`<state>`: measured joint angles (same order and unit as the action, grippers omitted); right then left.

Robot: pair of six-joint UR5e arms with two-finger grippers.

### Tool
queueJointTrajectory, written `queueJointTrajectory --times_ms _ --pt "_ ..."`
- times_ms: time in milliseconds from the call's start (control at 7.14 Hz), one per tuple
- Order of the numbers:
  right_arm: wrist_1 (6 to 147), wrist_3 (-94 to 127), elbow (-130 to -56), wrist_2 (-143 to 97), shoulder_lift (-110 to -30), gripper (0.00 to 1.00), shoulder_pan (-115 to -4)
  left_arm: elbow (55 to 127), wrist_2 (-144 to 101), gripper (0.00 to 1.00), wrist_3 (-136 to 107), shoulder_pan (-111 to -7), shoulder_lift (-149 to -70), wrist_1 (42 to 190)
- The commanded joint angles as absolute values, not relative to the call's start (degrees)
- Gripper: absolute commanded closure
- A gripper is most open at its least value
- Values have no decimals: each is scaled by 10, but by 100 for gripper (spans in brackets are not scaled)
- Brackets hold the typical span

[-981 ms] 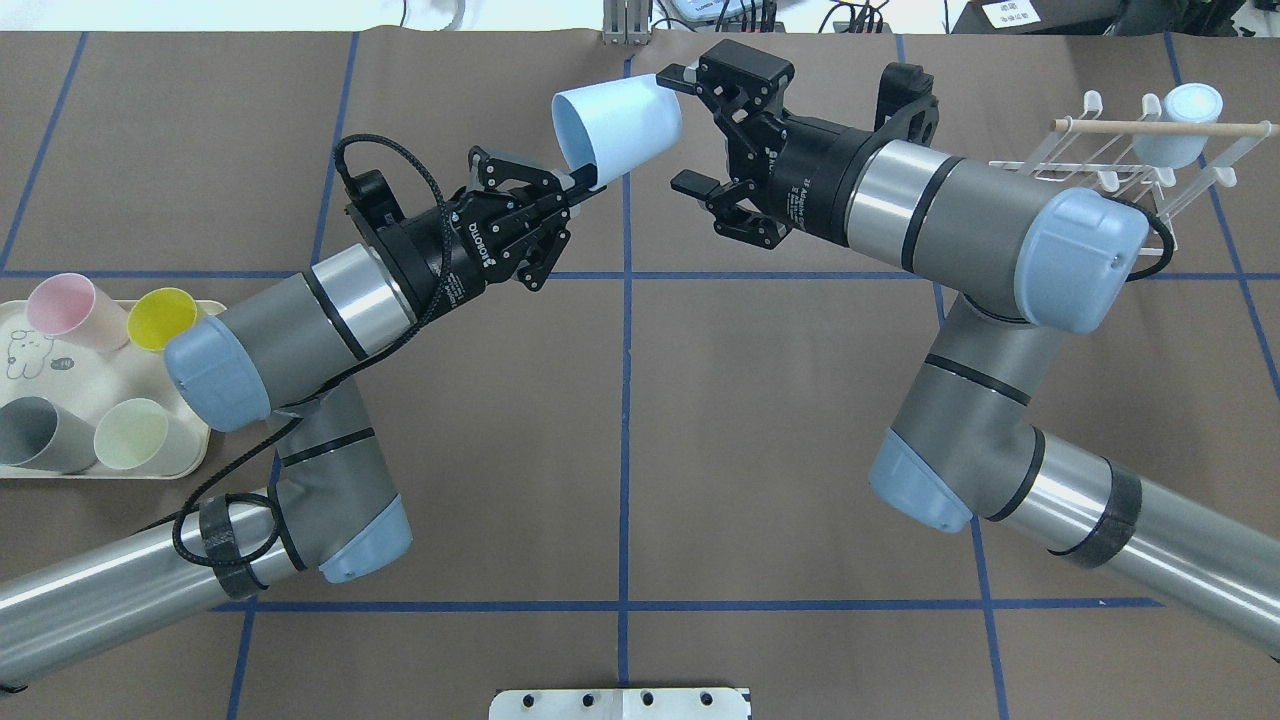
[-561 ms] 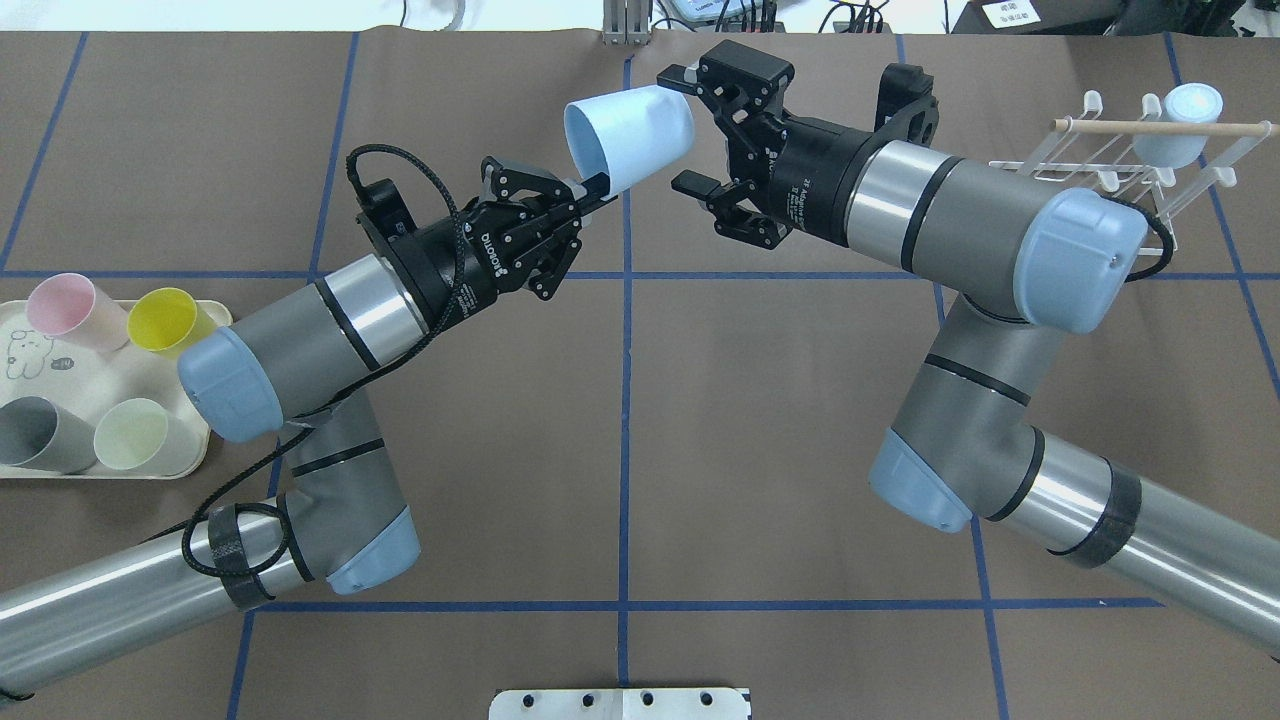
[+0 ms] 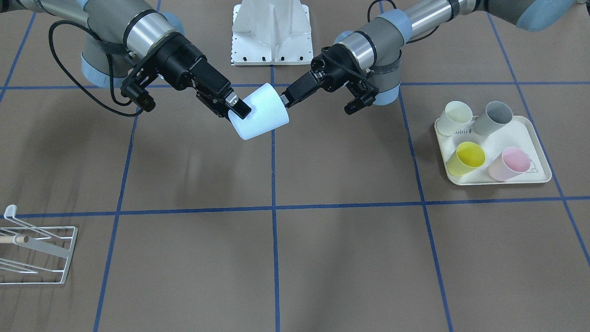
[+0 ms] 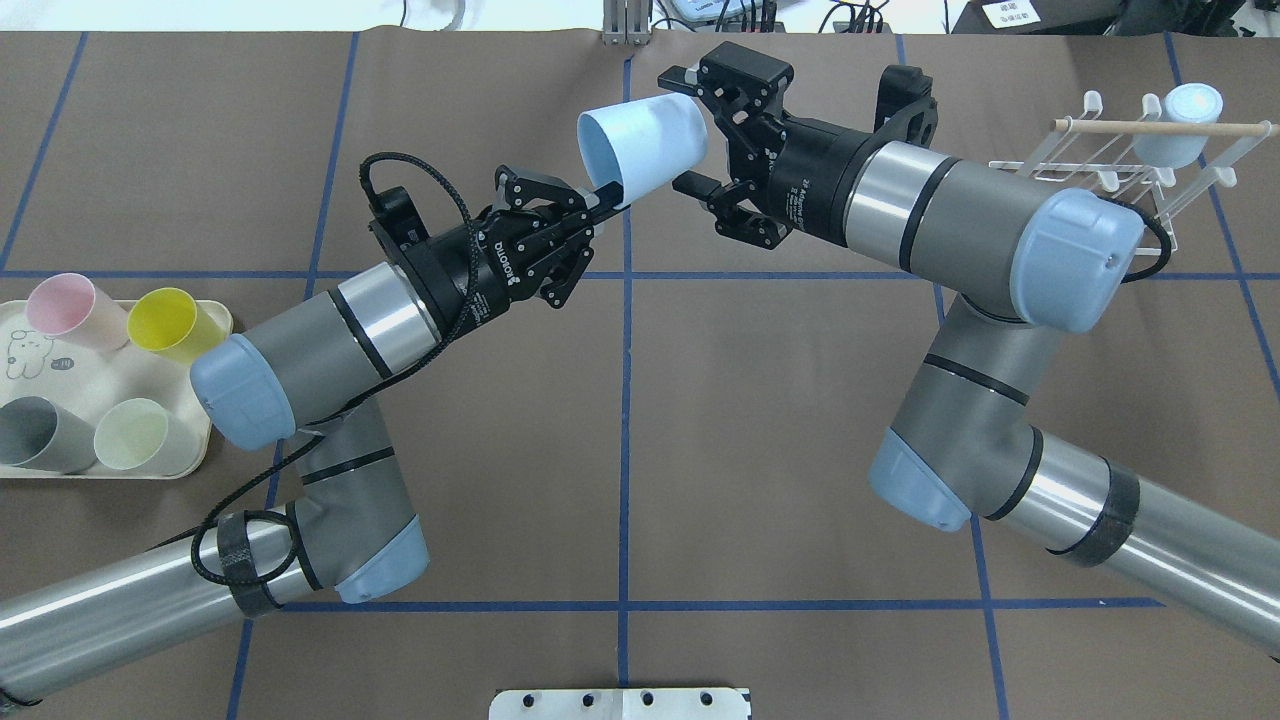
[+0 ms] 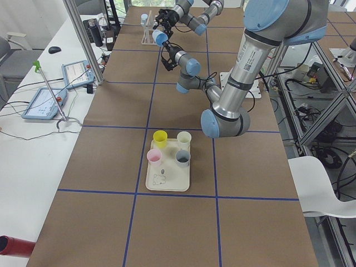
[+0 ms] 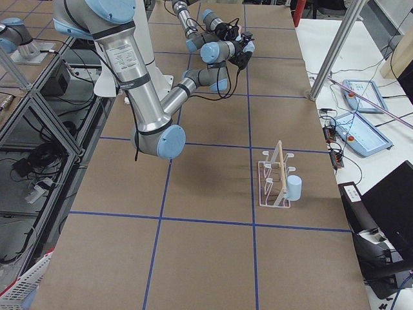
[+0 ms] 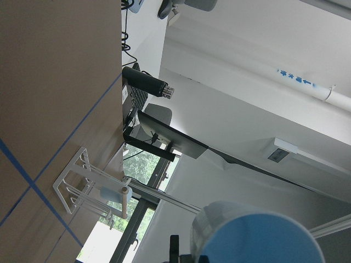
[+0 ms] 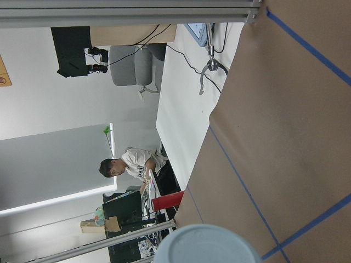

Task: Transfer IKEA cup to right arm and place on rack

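A light-blue cup (image 4: 645, 145) is held on its side in the air over the far middle of the table. My left gripper (image 4: 611, 192) is shut on its rim, pinching the wall at the open mouth. My right gripper (image 4: 690, 130) is open, one finger on either side of the cup's closed base, which lies between them. The front view shows the same cup (image 3: 262, 117), the left gripper (image 3: 286, 98) and the right gripper (image 3: 239, 110). The cup's base fills the bottom of the right wrist view (image 8: 205, 246). The white wire rack (image 4: 1110, 160) stands at the far right.
Another light-blue cup (image 4: 1180, 125) sits on the rack by the wooden dowel. A cream tray (image 4: 30, 350) at the left edge holds several cups: pink, yellow, grey and pale green. Blue tape lines cross the brown table cover.
My left arm has carried the cup to the right, and its base has come in between the right gripper's open fingers. The right arm has stayed in place.
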<state>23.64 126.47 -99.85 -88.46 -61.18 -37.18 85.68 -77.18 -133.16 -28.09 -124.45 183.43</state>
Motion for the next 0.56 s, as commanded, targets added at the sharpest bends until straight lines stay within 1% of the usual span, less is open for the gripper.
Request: queueJointTrajectory --times_ms 0,280,420 --pt "236 1265 -998 -882 -612 0 -372 857 -772 100 -1332 -280 -1250 1829" --pt "236 1265 -998 -882 -612 1 -372 857 -772 100 -1332 -277 -1250 1828" --pt "236 1266 -998 -881 -611 41 -372 857 -772 100 -1332 -275 -1251 1819"
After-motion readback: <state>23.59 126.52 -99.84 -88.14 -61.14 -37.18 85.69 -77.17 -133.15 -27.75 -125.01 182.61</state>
